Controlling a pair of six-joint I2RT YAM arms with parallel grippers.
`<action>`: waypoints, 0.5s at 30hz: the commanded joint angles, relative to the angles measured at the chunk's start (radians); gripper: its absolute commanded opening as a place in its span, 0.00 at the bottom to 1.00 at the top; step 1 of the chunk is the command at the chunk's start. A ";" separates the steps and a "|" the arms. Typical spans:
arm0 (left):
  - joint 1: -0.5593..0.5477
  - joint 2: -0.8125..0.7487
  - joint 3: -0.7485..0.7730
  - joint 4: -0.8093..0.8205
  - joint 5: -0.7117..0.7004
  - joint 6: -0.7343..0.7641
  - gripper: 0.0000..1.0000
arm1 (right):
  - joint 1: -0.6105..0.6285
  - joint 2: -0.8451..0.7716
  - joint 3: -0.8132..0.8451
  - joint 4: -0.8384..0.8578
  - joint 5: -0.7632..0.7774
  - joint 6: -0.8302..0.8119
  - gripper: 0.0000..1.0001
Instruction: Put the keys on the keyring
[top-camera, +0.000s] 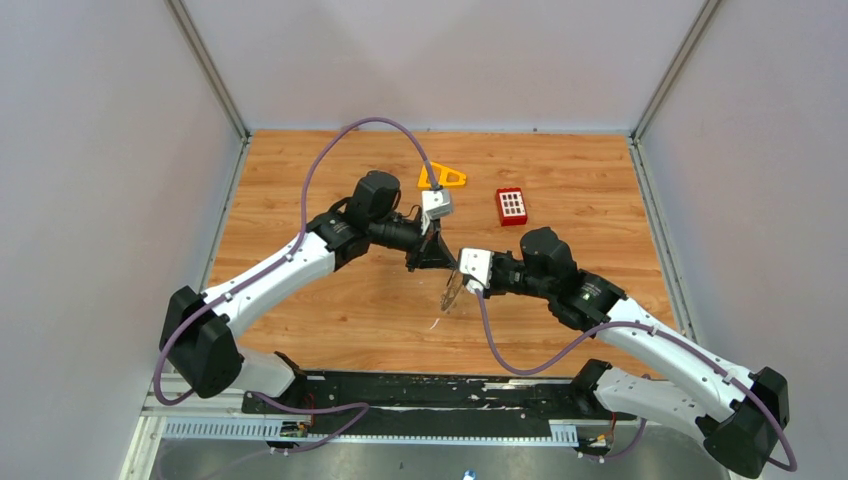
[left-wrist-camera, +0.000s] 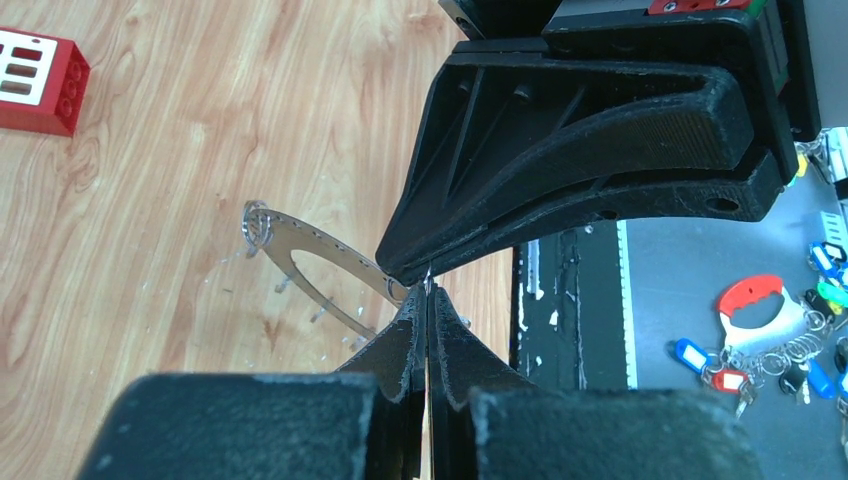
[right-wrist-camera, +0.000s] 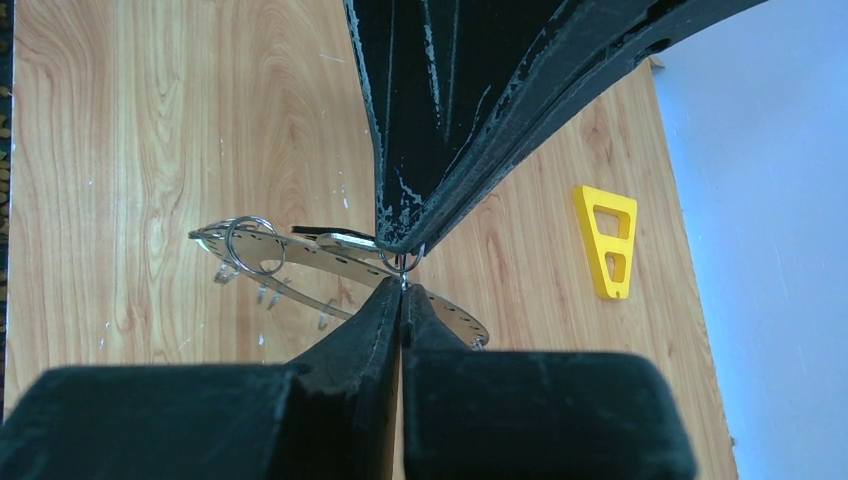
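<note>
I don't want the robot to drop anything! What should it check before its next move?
1. The keyring off the table: ok, it hangs in the air where both grippers meet.
2. The right gripper shut: ok, pinched at the keyring's rim.
3. The left gripper shut: ok; what it pinches, cannot tell.
4. A key on the keyring: cannot tell; wire rings and a curved strip with holes show clearly.
5. The red keypad block and orange frame out of the way: ok, both lie farther back.
</note>
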 joint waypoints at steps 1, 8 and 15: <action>-0.002 0.005 0.045 0.019 -0.027 0.049 0.00 | 0.010 -0.014 0.019 0.033 -0.021 -0.004 0.00; -0.002 -0.004 0.064 -0.050 -0.050 0.124 0.00 | 0.009 -0.011 0.029 0.026 -0.014 0.008 0.00; -0.002 -0.002 0.081 -0.102 -0.074 0.179 0.00 | 0.009 -0.007 0.035 0.015 -0.016 0.010 0.00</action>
